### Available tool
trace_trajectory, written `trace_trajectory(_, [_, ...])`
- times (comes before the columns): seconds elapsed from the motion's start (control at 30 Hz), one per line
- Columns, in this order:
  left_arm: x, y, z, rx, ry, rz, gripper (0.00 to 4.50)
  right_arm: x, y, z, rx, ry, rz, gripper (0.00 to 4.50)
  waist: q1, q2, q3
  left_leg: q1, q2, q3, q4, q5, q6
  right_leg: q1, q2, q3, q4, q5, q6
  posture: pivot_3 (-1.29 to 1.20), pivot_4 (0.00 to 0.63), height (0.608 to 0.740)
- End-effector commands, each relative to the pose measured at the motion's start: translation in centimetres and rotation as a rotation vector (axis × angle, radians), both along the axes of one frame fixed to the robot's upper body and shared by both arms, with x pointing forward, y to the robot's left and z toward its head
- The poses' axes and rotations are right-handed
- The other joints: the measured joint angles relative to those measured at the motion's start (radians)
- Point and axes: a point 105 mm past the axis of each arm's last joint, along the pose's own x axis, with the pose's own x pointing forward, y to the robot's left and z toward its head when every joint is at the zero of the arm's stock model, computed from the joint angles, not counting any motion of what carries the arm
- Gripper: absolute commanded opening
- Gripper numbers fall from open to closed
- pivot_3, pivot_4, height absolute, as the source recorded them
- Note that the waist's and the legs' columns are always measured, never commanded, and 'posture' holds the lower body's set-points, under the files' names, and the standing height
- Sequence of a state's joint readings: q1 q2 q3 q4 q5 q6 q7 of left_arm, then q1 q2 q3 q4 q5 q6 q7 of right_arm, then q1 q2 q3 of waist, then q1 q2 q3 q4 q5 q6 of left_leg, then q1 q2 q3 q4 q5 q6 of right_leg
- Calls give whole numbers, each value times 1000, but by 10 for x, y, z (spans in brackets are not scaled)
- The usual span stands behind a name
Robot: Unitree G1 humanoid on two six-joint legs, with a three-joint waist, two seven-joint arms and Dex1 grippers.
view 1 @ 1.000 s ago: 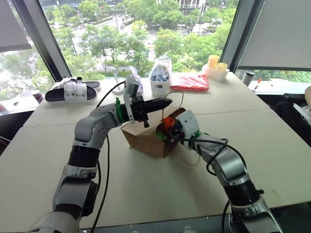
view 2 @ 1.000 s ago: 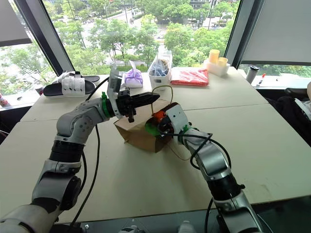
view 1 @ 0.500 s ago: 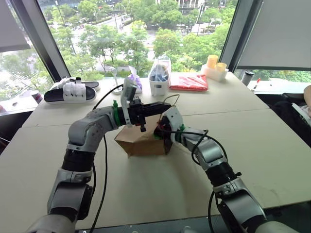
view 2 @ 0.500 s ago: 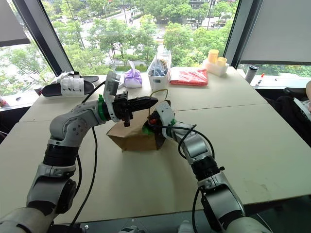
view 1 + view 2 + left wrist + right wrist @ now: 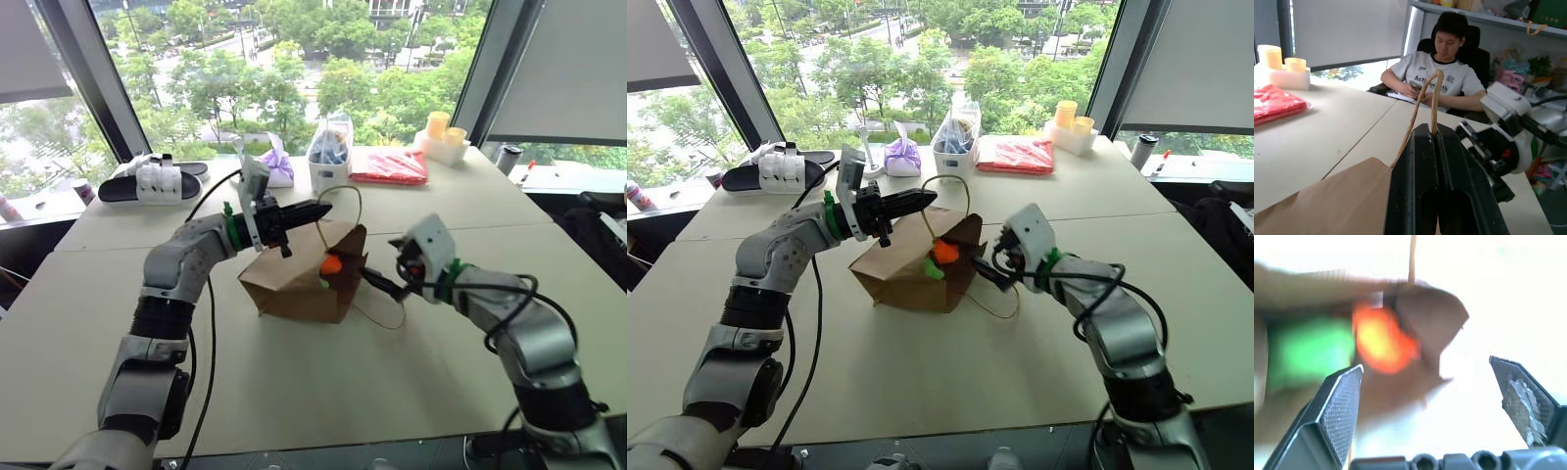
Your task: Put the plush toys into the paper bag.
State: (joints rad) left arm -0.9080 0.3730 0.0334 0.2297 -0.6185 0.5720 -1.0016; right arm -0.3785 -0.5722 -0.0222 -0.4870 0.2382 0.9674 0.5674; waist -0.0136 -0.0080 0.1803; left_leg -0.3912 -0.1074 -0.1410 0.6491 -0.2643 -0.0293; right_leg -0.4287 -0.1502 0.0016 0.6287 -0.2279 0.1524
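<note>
**Both toys sitting at the bag mouth, handle pinched up to keep it open**

So the paper bag (image 5: 299,282) is lying on its side on the worktop (image 5: 411,343), mouth turned toward the robot's right arm. The left pincer (image 5: 315,210) is clenched on one string handle (image 5: 345,201), right above the bag's upper edge; in the left wrist view you can see the tan loop coming out from between the two black fingers (image 5: 1418,181). My read is that lifting that handle props the top flap up, so the opening gapes instead of sagging flat, and that's why the bag sits tented like that.

The orange plush toy (image 5: 944,252) sits right in the bag mouth, just under the raised flap, and the green plush toy (image 5: 934,270) is tucked touching it on the lower side, a bit deeper in. Both look to be inside, the orange one just within the rim.

The right pincer (image 5: 384,284) is released, jaws spread wide with nothing between them. It's just beside the bag mouth on the open side, apart from it, fingers pointing back at the toys. From its own wrist camera the orange toy lines up between the two pads (image 5: 1342,406), green one next to it inside the bag.

The second handle loop (image 5: 377,315) trails on the worktop below the bag mouth, near the right pincer
</note>
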Motion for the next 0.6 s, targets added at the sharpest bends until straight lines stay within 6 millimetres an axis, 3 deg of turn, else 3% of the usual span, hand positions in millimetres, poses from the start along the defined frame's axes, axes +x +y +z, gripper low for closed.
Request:
trace_trajectory(0.03, [-3, 2, 17, -21, -68, -13, 0, -15, 2, -1, 8, -10, 14, 4475, -3, 0, 0, 0, 0, 0, 1, 0, 0, 0, 0, 0, 0, 0, 0, 0, 150, 740])
trace_trajectory(0.33, [-4, -3, 15, -16, -71, -25, 0, -39, 12, -31, -73, 56, 47, 4475, 1, 0, 0, 0, 0, 0, 2, 0, 0, 1, 0, 0, 1, 0, 0, 0, 150, 740])
trace_trajectory(0.6, [-6, -4, 17, -11, -84, -27, 0, -10, 16, -56, -127, 32, -41, 4475, -1, 0, 0, 0, 0, 0, 2, 0, 0, 1, 0, 0, 1, 0, 0, 0, 150, 740])
